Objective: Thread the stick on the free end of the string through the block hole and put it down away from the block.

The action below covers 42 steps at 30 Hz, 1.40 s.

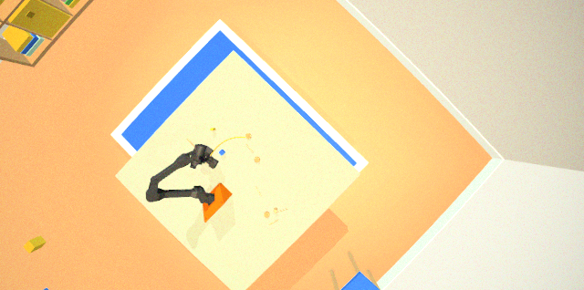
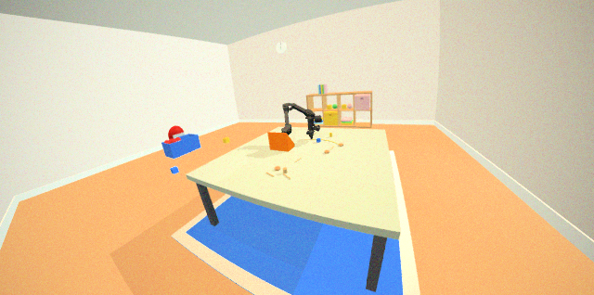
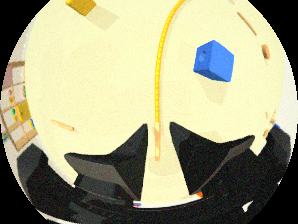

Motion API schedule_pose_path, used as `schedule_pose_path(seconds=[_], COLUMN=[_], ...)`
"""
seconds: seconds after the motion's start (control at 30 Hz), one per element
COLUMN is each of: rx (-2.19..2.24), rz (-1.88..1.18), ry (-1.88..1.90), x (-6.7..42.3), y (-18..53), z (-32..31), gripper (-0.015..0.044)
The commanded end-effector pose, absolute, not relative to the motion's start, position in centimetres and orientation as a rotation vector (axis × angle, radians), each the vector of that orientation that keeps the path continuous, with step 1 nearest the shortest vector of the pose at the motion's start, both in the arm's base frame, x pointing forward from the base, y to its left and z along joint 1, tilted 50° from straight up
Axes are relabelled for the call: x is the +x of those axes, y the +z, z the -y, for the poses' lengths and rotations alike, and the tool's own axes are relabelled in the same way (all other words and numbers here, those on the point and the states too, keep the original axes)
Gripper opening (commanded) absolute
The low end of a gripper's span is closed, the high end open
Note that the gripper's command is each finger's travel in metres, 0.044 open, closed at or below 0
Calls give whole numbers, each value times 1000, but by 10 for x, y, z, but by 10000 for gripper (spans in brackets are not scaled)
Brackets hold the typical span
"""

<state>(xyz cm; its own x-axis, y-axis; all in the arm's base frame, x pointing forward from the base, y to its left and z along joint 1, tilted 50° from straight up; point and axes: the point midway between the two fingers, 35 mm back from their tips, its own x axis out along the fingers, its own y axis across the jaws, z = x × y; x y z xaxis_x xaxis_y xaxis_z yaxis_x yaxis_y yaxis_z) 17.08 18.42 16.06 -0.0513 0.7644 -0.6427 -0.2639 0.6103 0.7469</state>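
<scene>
The blue block (image 1: pixel 222 152) (image 2: pixel 318 140) (image 3: pixel 214 61) stands on the table, a hole showing in one face in the wrist view. The yellow string (image 1: pixel 228 139) (image 3: pixel 158 75) curves from its round button (image 1: pixel 248 136) (image 2: pixel 341 145) toward the gripper and lies outside the block. The thin stick (image 3: pixel 157 142) on its free end lies between the two fingers in the wrist view, with a gap on each side. My gripper (image 2: pixel 311 137) (image 3: pixel 158 126) is partly open, pointing down, with nothing gripped. Its fingertips are hidden in the top view.
A yellow piece (image 1: pixel 213 129) (image 2: pixel 330 134) (image 3: pixel 81 6) and a loose stick (image 1: pixel 191 142) (image 3: pixel 62 125) lie near the gripper. Another button (image 1: pixel 256 160) (image 2: pixel 327 151) lies beyond the block. An orange wedge (image 1: pixel 221 196) (image 2: pixel 280 142) stands by the arm's base. More sticks and buttons lie farther off.
</scene>
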Motion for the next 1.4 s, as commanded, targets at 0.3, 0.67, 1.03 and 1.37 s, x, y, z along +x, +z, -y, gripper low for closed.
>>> schedule_pose_path(seconds=[0.3, 0.67, 1.03, 1.37], rx=[467, 466, 460, 457], rz=[-1383, -1384, -1386, -1388], ry=[889, 888, 884, 882], x=[169, 169, 172, 173], y=[157, 158, 166, 173], z=[-190, -188, -177, -167], gripper=[18, 0, 0, 0])
